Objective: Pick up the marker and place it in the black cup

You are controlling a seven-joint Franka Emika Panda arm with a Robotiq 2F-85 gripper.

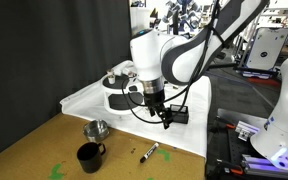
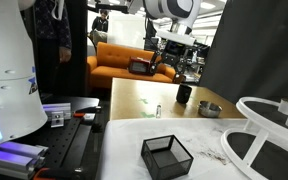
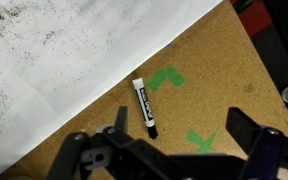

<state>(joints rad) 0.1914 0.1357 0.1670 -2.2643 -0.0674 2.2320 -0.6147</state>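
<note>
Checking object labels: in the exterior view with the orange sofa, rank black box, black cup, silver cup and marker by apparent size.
1. black box, helped by being nearest the camera.
2. black cup and silver cup: about alike, not ranked.
3. marker, smallest.

A robotics lab: black curtain [image 1: 44, 50], bulky white machine [image 2: 9, 60], orange sofa [image 2: 119, 62].

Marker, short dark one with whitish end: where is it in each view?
Exterior view: dark marker with whitish end, lower middle, right of the glossy black mug.
Exterior view: marker, small, mid-frame, left of the mug.
Wrist view: marker, centre, beside a green tape mark.
Shared landmark: the brown cork tabletop under it, in all three.
</note>
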